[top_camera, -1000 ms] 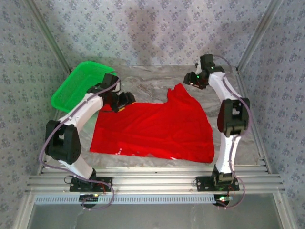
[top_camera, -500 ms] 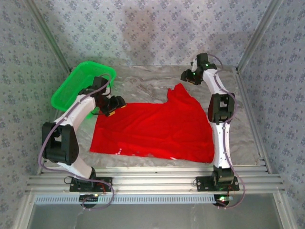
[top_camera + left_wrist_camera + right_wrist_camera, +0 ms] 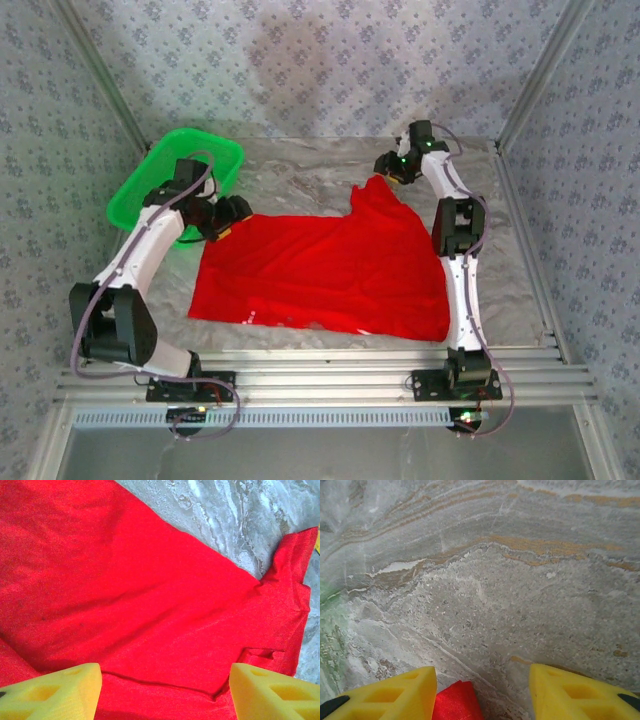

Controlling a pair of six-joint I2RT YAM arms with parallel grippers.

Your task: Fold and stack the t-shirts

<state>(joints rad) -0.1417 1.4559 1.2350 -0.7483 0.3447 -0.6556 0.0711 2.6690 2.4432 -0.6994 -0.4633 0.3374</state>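
T-shirt: bright red cloth, spread mostly flat at centre of the top view on the grey marbled table. One narrow flap points toward the upper right. Faint white marks run along the shirt's lower edge.

Green plastic basket, upper left: the inside that shows is plain green plastic. The left arm crosses its near side.

Left gripper sits over the shirt's upper-left corner. In the wrist view its yellow fingers stand wide apart above lightly creased red fabric.

Right gripper, arm stretched far, is at the flap's tip. Its jaws are also spread, with a red tip between the fingers.
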